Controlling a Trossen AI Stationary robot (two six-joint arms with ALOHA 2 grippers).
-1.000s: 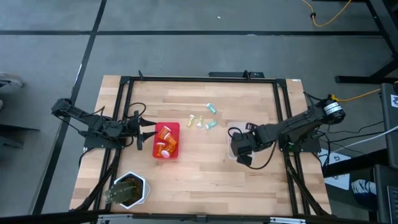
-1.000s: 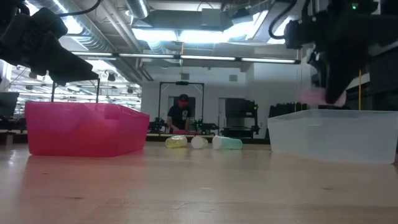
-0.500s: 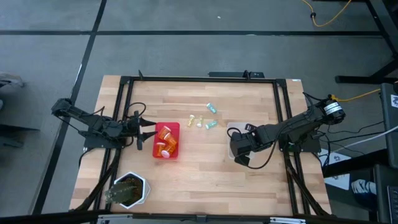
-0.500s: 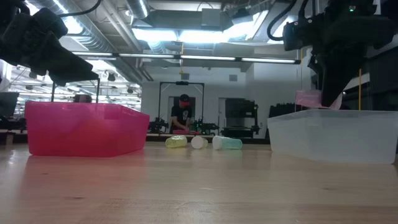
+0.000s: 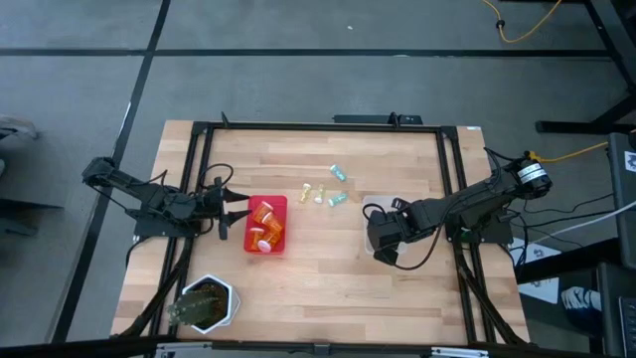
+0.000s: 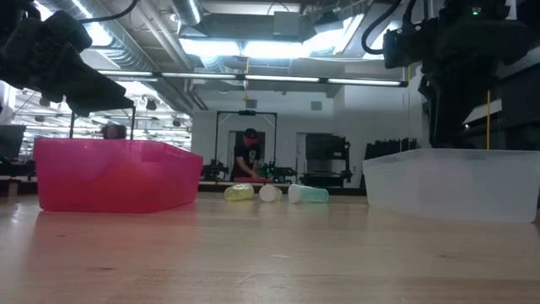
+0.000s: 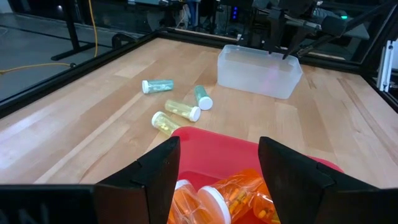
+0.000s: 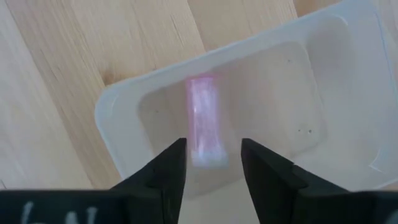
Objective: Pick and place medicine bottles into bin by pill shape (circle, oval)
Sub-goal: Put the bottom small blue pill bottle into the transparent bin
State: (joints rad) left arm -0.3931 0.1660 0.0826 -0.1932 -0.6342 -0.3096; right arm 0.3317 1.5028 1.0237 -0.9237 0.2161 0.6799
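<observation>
My right gripper (image 8: 213, 163) is open over the clear bin (image 8: 124, 99), at the table's right (image 5: 383, 237). A pink vial (image 8: 202, 121) shows blurred inside the bin, below and apart from the fingers. My left gripper (image 7: 217, 162) is open and empty over the near edge of the red bin (image 5: 266, 225), which holds orange bottles (image 7: 230, 196). Several teal and yellow-green vials (image 5: 320, 195) lie on their sides on the table between the bins; they also show in the left wrist view (image 7: 182, 109).
A white hexagonal pot with dark contents (image 5: 207, 303) stands at the near left corner. A black frame (image 5: 199, 134) runs around the table. In the low view a person (image 6: 247, 156) shows far off in the room behind.
My right gripper has let go of the pink vial. The vial was between the fingers above the clear bin's rim and has dropped into the bin, out of sight in the low view. The gripper stays over the bin.
</observation>
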